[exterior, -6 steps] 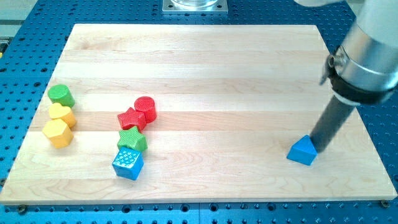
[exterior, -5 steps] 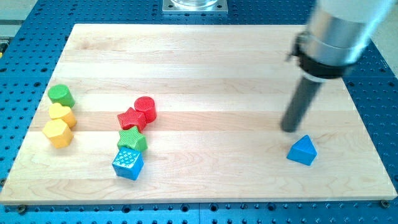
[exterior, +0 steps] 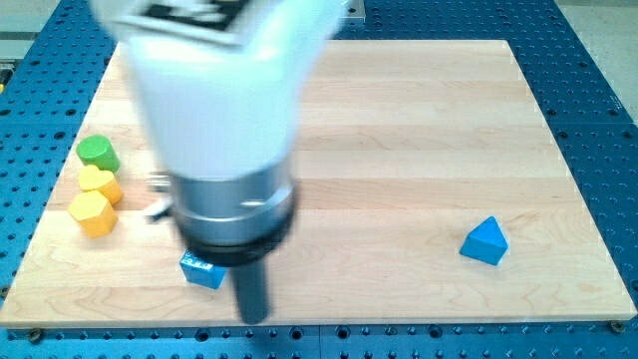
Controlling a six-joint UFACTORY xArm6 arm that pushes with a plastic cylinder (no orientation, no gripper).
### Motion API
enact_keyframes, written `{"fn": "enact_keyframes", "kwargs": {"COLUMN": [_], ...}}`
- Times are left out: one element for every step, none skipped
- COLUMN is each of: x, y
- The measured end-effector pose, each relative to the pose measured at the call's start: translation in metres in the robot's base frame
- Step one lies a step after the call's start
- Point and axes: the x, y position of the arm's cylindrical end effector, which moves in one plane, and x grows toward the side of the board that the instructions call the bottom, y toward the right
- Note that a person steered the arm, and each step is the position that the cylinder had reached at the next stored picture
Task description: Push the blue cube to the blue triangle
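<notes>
The blue cube (exterior: 203,270) sits near the view's bottom left, partly hidden behind the arm. My tip (exterior: 253,317) is just right of and below the cube, close to the board's bottom edge; I cannot tell whether it touches the cube. The blue triangle (exterior: 485,241) lies far off at the view's right. The arm's large white and grey body (exterior: 219,120) covers the middle left of the board.
A green cylinder (exterior: 98,153) and two yellow blocks (exterior: 99,183) (exterior: 91,212) stand in a column at the view's left. The red and green blocks seen earlier are hidden behind the arm. The board's bottom edge (exterior: 399,324) runs just below my tip.
The arm has swept from beside the blue triangle at the right across to the bottom left, next to the blue cube. No visible block has moved.
</notes>
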Motion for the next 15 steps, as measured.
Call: {"fn": "enact_keyframes", "kwargs": {"x": [-0.013, -0.056, -0.07, -0.1, -0.107, -0.106, -0.085, -0.081, -0.081, -0.076, -0.053, -0.061, -0.128, -0.158, -0.153], "y": [-0.045, -0.004, -0.073, -0.016, 0.117, 0.079, 0.066, 0.174, 0.221, 0.161, 0.037, -0.099, -0.108, -0.103, -0.044]}}
